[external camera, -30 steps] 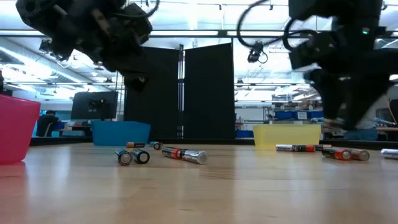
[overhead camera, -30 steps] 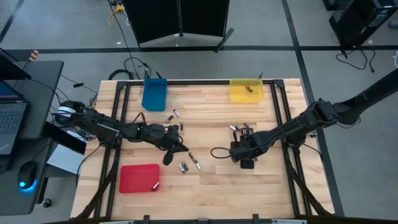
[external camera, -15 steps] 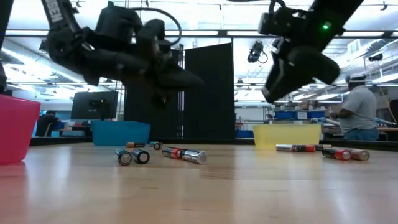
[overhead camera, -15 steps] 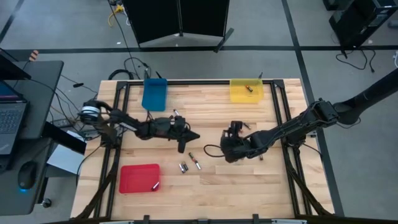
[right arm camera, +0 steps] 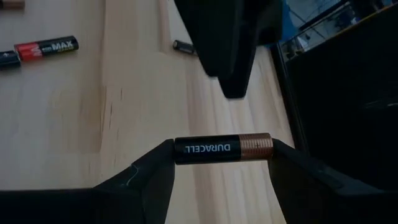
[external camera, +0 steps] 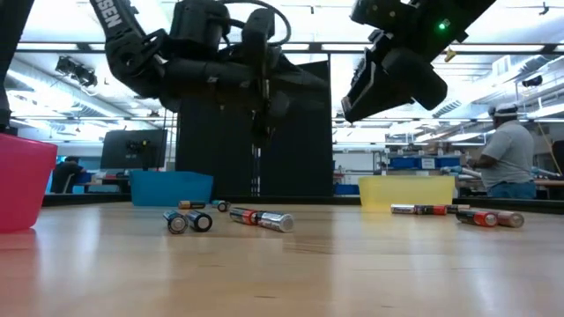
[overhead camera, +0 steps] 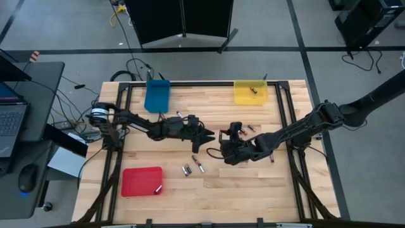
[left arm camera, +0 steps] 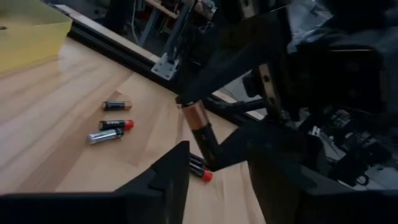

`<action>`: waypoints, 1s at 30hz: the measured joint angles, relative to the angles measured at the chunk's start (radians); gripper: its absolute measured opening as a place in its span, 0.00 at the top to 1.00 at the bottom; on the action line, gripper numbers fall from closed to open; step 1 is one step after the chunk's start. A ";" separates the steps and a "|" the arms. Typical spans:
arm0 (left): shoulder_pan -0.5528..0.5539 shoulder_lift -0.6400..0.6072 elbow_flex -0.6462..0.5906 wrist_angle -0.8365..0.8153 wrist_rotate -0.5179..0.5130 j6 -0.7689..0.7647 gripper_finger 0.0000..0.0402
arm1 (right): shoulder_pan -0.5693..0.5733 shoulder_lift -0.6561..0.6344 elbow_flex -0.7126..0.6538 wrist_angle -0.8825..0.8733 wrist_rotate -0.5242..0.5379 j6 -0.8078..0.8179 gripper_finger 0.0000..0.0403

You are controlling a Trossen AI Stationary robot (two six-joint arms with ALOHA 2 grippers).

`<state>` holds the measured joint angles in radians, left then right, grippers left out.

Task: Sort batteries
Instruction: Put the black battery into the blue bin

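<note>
Over the table's middle my two grippers face each other. My right gripper [overhead camera: 222,137] [right arm camera: 222,158] is shut on a black battery with a copper end [right arm camera: 211,148] [left arm camera: 198,127]. My left gripper [overhead camera: 207,135] [left arm camera: 217,177] points level at it from the table's left. Its fingers are open and stop just short of the battery. Loose batteries lie on the wood: four near the front middle [overhead camera: 194,165], two by the blue tray [overhead camera: 175,117], and several to the right [overhead camera: 245,130] [left arm camera: 115,123]. My right gripper pinches the battery lengthwise, one fingertip [right arm camera: 155,167] on its black end [right arm camera: 177,149] and the other on its copper end [right arm camera: 268,145]. The fingers slant down from the table's right. The battery spans the gap between the tips, lifted clear of the table.
A blue tray [overhead camera: 157,96] stands at the far left. A yellow tray [overhead camera: 243,95] at the far right holds a battery, and so does a red tray [overhead camera: 136,180] at the near left. Black frame rails run along the table's sides. A person [external camera: 507,154] stands in the room behind.
My left gripper has swung from slanting down near the front batteries to level. It has moved toward the table's right up to my right gripper and has opened. My right gripper has risen from the table with the battery, turned, and shifted left toward the left gripper.
</note>
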<state>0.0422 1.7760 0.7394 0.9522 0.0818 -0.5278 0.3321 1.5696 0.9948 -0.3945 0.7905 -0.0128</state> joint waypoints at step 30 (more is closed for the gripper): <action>0.015 0.003 0.068 -0.063 0.069 0.030 0.53 | -0.002 -0.001 0.000 0.144 0.006 -0.096 0.41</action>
<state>0.0570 1.7793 0.8074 0.8888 0.1511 -0.4978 0.3305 1.5688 0.9951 -0.2501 0.7963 -0.1089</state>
